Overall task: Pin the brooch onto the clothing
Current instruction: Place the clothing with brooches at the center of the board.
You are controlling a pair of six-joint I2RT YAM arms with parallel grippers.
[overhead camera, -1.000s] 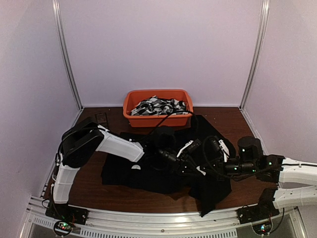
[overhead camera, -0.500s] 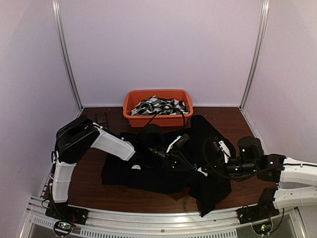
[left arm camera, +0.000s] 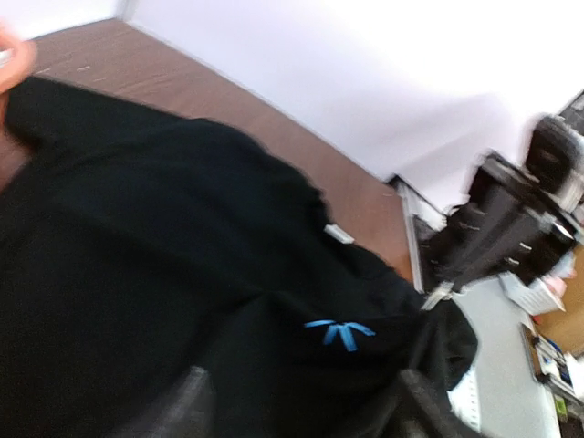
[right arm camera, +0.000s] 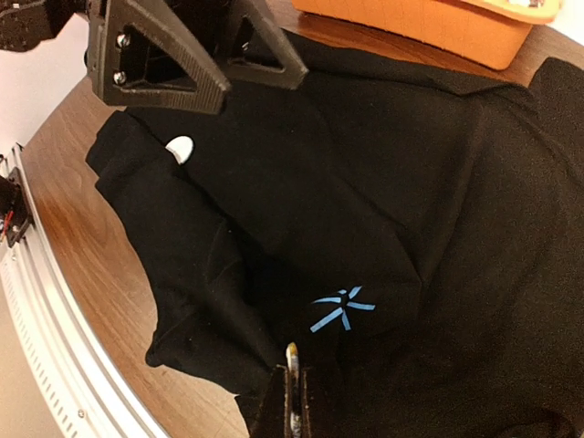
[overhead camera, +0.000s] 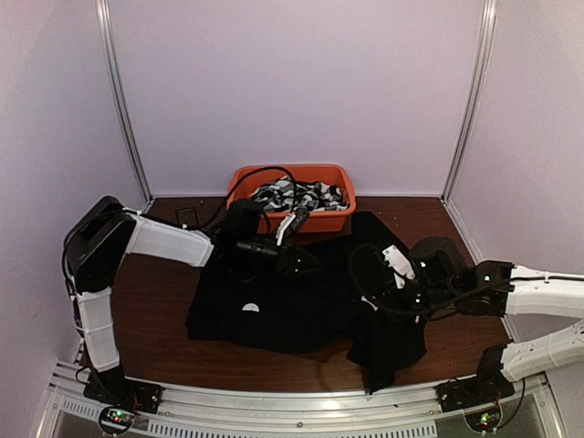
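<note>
The clothing, a black shirt [overhead camera: 274,315], lies spread on the table, its light-blue starburst mark [right arm camera: 339,308] also in the left wrist view [left arm camera: 339,332]. A small white tag [right arm camera: 180,146] sits on its front. My right gripper [right arm camera: 294,401] is shut on the brooch [right arm camera: 292,358], a thin piece with a golden tip, just short of the starburst and over the shirt. My left gripper [left arm camera: 306,411] hovers open above the shirt with nothing between its fingers. From above it hangs near the shirt's far edge [overhead camera: 306,262], apart from the right gripper [overhead camera: 368,297].
An orange bin [overhead camera: 245,175] with black-and-white patterned fabrics [overhead camera: 297,194] stands at the back, just beyond the shirt. Bare brown table [overhead camera: 160,301] shows left of the shirt. A metal rail [overhead camera: 274,406] runs along the near edge.
My left gripper has opened and pulled back from the shirt's middle toward the bin. The right gripper, still shut on the brooch, has shifted slightly left and farther in.
</note>
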